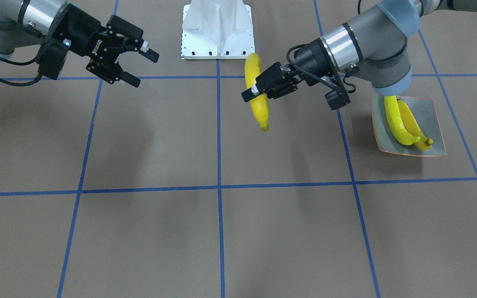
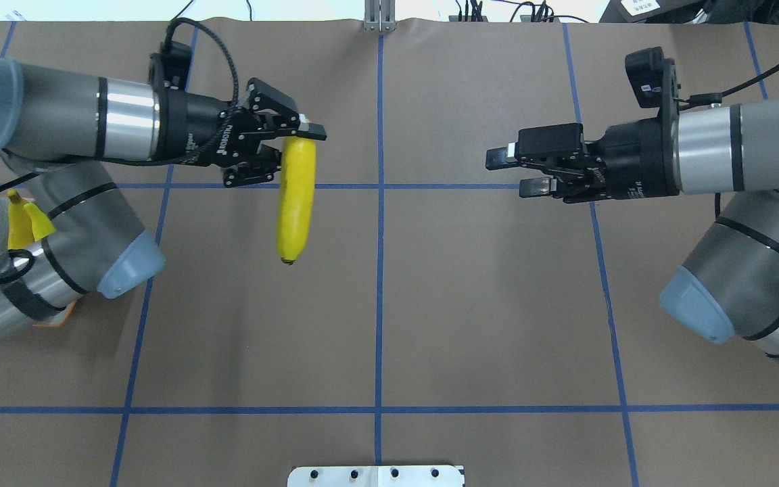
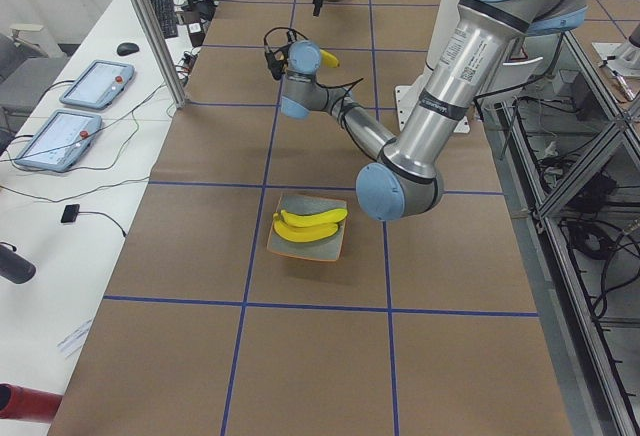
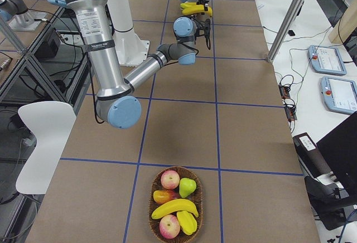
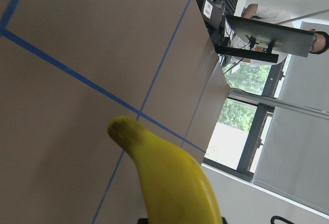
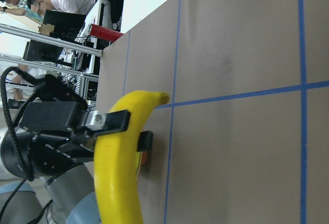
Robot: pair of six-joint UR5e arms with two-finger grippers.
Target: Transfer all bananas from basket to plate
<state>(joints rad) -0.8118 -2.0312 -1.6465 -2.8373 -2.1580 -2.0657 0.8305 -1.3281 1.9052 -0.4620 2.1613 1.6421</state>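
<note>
My left gripper (image 2: 291,154) is shut around the middle of a yellow banana (image 2: 295,196) and holds it above the table, hanging lengthwise; it also shows in the front-facing view (image 1: 259,89) with the banana (image 1: 257,97). My right gripper (image 2: 511,173) is open and empty, facing the left one across the table's middle. The grey-green plate (image 1: 433,120) holds two bananas (image 1: 400,122) and lies under my left arm's elbow. The woven basket (image 4: 150,209) at the table's far right end holds one banana (image 4: 174,207).
The basket also holds apples (image 4: 170,179) and a green pear (image 4: 187,187). The white robot base (image 1: 218,31) stands at the table's edge between the arms. Blue tape lines grid the brown tabletop. Operators' desks with tablets stand beside the table.
</note>
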